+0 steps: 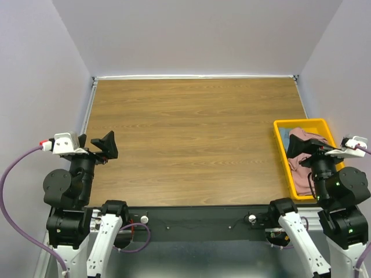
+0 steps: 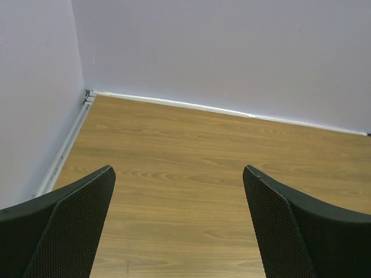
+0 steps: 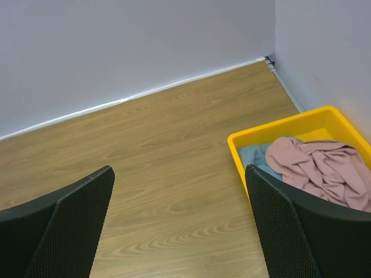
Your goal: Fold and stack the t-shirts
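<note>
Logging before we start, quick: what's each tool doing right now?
Left tool: open, holding nothing.
Right tool: open, holding nothing.

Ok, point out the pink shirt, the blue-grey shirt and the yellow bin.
pink shirt (image 3: 319, 165), right wrist view, middle of the crumpled cloth.
blue-grey shirt (image 3: 255, 157), right wrist view, the visible patch left of the pink one.
yellow bin (image 3: 278, 125), right wrist view, far rim.

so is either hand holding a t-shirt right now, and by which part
Nothing is held. The left hand and the right hand are both open and empty; the pink t-shirt and blue-grey t-shirt lie in the yellow bin.
</note>
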### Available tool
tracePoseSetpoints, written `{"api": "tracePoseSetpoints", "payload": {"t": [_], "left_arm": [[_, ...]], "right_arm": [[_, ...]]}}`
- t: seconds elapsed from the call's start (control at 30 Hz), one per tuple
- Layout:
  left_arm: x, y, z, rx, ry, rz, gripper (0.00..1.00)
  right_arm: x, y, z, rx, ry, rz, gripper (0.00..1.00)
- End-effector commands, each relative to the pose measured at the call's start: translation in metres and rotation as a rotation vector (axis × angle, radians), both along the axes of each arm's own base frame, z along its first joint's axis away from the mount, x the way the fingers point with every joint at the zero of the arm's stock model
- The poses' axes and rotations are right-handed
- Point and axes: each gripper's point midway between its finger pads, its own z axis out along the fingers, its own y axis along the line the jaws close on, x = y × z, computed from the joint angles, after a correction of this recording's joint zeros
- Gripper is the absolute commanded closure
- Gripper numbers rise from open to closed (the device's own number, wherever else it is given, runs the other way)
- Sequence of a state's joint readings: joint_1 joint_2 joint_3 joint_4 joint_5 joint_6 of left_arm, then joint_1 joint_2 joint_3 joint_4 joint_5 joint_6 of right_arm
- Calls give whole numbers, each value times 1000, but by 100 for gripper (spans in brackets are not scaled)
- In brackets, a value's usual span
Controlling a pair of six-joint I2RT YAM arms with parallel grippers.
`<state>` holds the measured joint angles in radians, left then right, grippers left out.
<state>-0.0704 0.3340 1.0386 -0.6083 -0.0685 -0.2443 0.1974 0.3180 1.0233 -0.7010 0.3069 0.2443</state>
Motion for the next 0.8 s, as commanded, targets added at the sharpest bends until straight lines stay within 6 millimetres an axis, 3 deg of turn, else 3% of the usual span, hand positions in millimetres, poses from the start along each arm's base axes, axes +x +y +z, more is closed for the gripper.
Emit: {"api": "tracePoseSetpoints", "payload": {"t": [0.0,0.13,0.33,0.47,0.63,0.73,0.77], "left_arm": [[9,-2,-1,-32,6,-4,1],[15,-8,-9,-55,26,-32,1],[17,-17,-20,-72,34,-78,1],[13,-28,-25,-83,39,-140,1],[8,-38,-34,-90,64,-195,1],[3,-46,-35,-95,69,-236,1],[1,-50,-35,-104,70,-260,1]], "right_arm": [[6,-10,-9,-5,50,-65,0],[23,-5,-11,24,94,-72,0],[62,1,-39,75,246,-118,0],[93,-4,-69,50,385,-205,0],[133,-4,-124,-22,606,-281,0],[141,-22,-143,-67,661,-410,0],[143,-38,-155,-97,702,-488,0]]}}
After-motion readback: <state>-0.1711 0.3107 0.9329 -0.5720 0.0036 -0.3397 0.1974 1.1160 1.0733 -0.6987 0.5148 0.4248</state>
